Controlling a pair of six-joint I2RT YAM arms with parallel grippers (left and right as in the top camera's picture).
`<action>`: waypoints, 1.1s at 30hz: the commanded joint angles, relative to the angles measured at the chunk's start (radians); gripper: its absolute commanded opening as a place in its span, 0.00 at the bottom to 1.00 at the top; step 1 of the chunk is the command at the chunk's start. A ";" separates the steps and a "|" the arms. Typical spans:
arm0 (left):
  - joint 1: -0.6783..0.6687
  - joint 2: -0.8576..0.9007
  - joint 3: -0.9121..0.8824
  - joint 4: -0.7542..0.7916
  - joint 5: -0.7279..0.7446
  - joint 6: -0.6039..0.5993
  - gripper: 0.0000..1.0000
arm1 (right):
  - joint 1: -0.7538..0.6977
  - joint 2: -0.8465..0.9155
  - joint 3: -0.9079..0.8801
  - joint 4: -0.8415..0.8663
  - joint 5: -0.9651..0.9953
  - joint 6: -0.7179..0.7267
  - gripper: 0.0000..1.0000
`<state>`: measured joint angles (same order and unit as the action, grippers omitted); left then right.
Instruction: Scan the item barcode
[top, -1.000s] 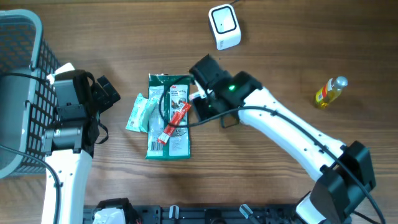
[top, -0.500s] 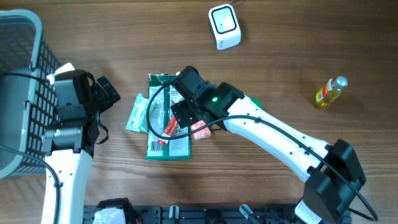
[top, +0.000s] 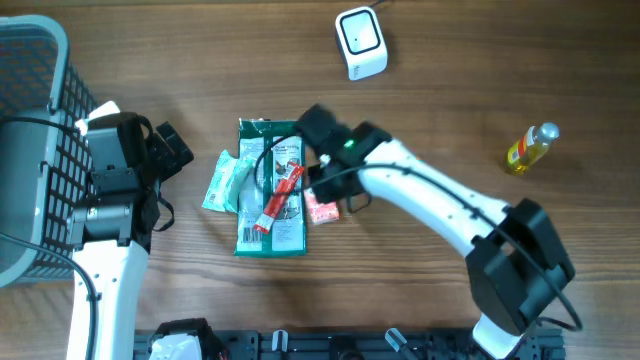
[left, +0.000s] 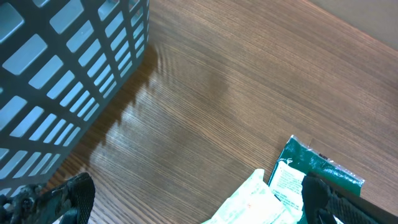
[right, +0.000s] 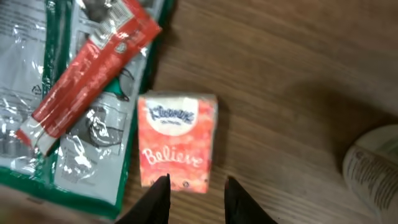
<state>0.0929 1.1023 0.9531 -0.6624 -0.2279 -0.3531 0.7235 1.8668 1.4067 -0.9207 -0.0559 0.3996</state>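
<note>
Around your table (top: 200, 60): a basket (top: 72, 95), a bottle (top: 531, 148) and some loose packets.

From overhead you'll find the grey mesh basket at the left edge of the wooden table, and its slotted wall (left: 68, 68) fills the upper left of the left wrist view. The small yellow bottle lies well apart, near the opposite edge. Mid-table you have a green packet (top: 250, 235) lying flat, with a red stick sachet (top: 279, 200) resting diagonally across it. A pale green packet (top: 225, 183) lies against its left edge.
</note>
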 joint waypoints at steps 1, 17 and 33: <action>0.004 -0.002 0.008 0.000 -0.013 0.009 1.00 | -0.047 0.023 -0.008 -0.007 -0.170 -0.034 0.33; 0.004 -0.002 0.008 0.000 -0.013 0.009 1.00 | -0.047 0.207 -0.010 0.020 -0.170 -0.032 0.31; 0.004 -0.002 0.008 0.000 -0.013 0.009 1.00 | -0.014 -0.147 0.019 -0.093 0.355 -0.032 0.04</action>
<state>0.0929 1.1023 0.9531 -0.6628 -0.2279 -0.3531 0.6773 1.7256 1.4155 -1.0027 0.1314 0.3695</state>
